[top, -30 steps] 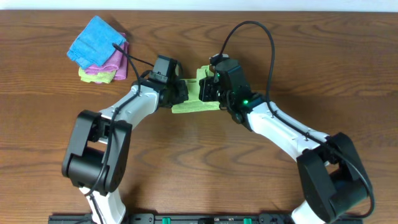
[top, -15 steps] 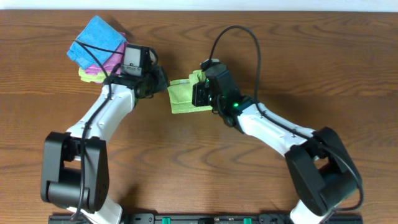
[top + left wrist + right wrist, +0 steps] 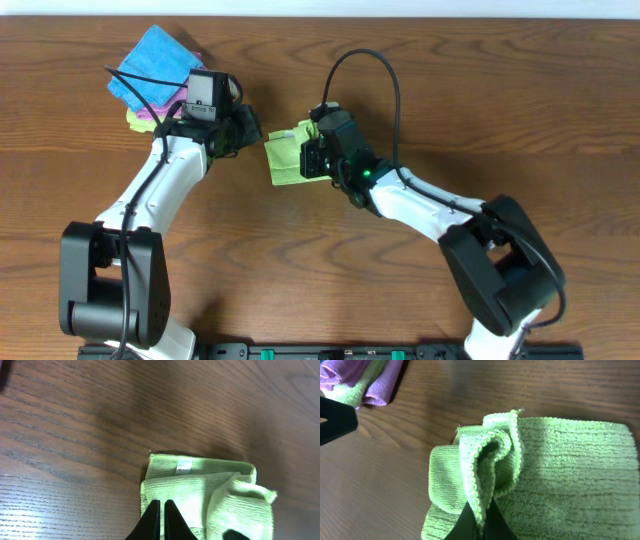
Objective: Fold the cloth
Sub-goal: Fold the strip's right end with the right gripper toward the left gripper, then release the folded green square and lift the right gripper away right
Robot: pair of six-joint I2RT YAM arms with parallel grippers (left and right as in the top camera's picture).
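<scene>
The green cloth (image 3: pixel 283 160) lies folded small on the wooden table, just left of centre. My right gripper (image 3: pixel 312 156) is shut on a bunched edge of the cloth; in the right wrist view the fingers (image 3: pixel 481 519) pinch a raised ridge of the cloth (image 3: pixel 570 470). My left gripper (image 3: pixel 246 128) is shut and empty, a little left of the cloth and apart from it. In the left wrist view its closed fingertips (image 3: pixel 162 509) hover over the near edge of the cloth (image 3: pixel 210 490), whose white tag faces up.
A stack of folded cloths (image 3: pixel 155 85), blue on top of pink and yellow-green, sits at the far left beside my left arm. It also shows in the right wrist view (image 3: pixel 362 380). Cables loop above both arms.
My left gripper has drawn back left toward the stack. My right gripper has slid the green cloth leftward, still pinching its edge.
</scene>
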